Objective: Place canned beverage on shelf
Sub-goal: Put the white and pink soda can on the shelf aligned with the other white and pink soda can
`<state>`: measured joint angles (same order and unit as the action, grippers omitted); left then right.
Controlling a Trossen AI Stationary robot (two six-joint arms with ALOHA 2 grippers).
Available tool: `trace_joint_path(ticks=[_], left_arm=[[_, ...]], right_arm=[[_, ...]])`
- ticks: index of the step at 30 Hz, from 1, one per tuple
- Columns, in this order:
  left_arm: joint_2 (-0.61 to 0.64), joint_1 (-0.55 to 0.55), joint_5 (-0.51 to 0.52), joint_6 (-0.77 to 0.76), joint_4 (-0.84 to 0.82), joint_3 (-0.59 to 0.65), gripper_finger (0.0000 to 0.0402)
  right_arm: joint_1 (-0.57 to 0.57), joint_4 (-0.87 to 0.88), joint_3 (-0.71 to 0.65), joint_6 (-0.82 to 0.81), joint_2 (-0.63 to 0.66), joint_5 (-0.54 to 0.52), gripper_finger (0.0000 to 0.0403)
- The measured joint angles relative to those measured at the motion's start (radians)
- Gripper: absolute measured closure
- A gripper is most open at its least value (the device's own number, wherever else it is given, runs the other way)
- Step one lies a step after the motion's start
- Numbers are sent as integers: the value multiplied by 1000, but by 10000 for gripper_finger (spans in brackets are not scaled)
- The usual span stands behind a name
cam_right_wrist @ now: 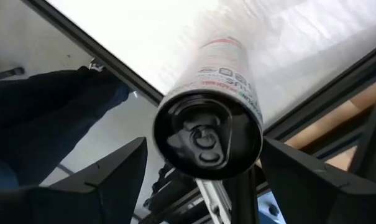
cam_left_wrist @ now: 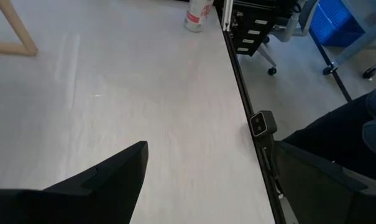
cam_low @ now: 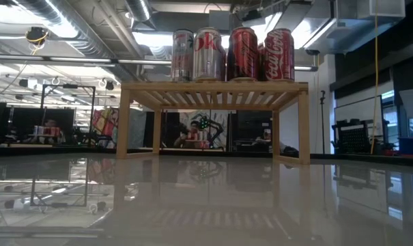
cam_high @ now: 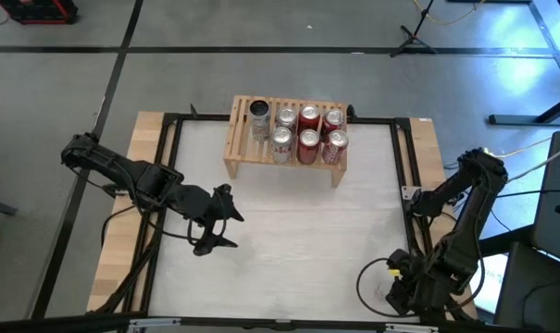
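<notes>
Nearest, at the table's near right corner, the right gripper points straight down over the canned beverage. The can stands upright on the table edge, its long axis in line with the gripper. The wrist view meets its dark lid and pull tab head-on. Its fingers are spread, one to each side of the rim, with a sliver of gap on one side. I cannot say they press it yet. The can is a smooth, pale, printed metal cylinder, likely slick, on a glossy white tabletop.

Farther in, at mid-left, the left gripper hangs over bare table, fingers apart and holding nothing. It is well apart from the can, so the right arm is plainly the nearer.

Farthest, at the table's far edge, stands the shelf — light wood, slatted top, solid legs. The cans already there fill most of it. Only the near-left part of the slats looks free — far and leftward from the can.
</notes>
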<state>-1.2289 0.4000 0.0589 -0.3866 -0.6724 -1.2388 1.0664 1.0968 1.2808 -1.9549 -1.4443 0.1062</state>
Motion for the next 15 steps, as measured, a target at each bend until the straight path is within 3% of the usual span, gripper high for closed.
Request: trace_joint_path(ticks=[15], left_arm=[[0, 0, 6, 5, 0, 0, 69]], right_arm=[[0, 29, 0, 42, -87, -28, 113]])
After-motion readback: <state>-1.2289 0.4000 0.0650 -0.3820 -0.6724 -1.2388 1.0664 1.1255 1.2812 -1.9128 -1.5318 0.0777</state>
